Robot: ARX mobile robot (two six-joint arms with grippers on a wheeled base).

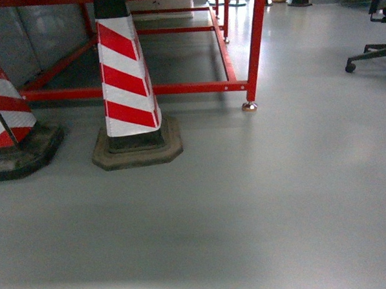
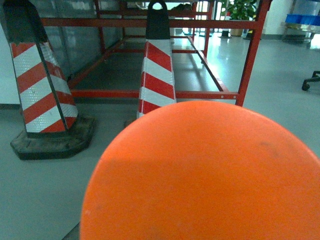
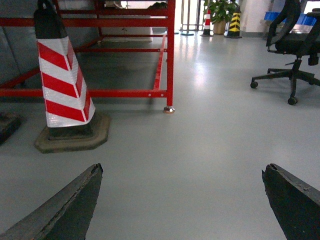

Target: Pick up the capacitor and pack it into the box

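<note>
On grey floor, two striped cones.

A grey floor is seen, on which two red-and-white striped cones on dark bases, a red metal frame and an office chair are stood.

Red/white striped cones (black bases), red frame, grey floor.
</note>
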